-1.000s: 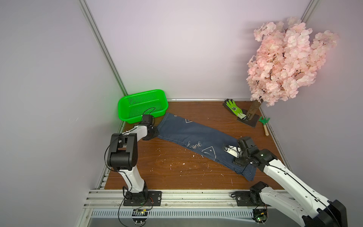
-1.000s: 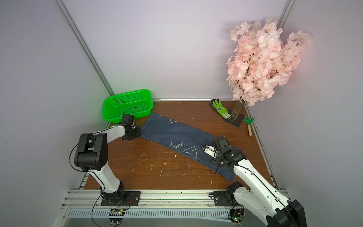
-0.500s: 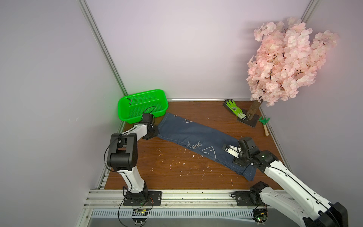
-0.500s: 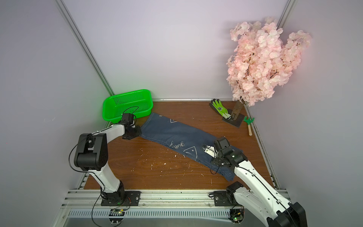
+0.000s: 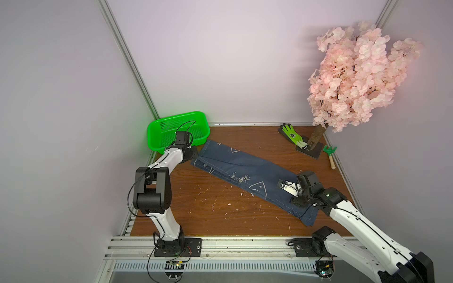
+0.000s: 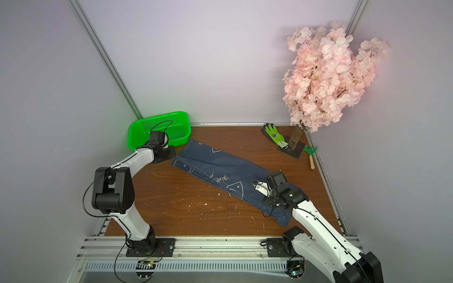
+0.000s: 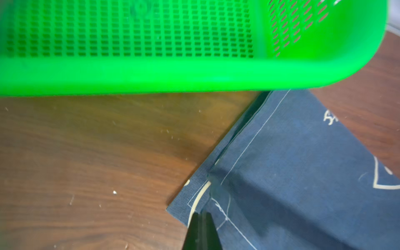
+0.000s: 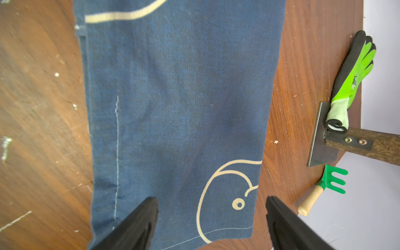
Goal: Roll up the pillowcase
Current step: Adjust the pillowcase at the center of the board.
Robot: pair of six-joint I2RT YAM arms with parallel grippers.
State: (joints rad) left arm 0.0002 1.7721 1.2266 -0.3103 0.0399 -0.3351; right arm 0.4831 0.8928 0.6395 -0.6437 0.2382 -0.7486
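The pillowcase [image 5: 245, 171] runs lengthwise from the basket [image 5: 176, 115]: left pincer [image 7: 201, 218], tips together, at its basket-side corner; right pincer [image 8: 212, 216], spread, over the far end.

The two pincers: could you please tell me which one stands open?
The right pincer: its jaws spread wide over the pillowcase. The left pincer is pinched shut on the pillowcase's corner near the green basket.

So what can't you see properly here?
- Left tool: its arm hides it in both top views.
- Pillowcase end: partly under the right arm in both top views.
- Cursive writing: too small to read in a top view.
- Green basket: blurred in the left wrist view.
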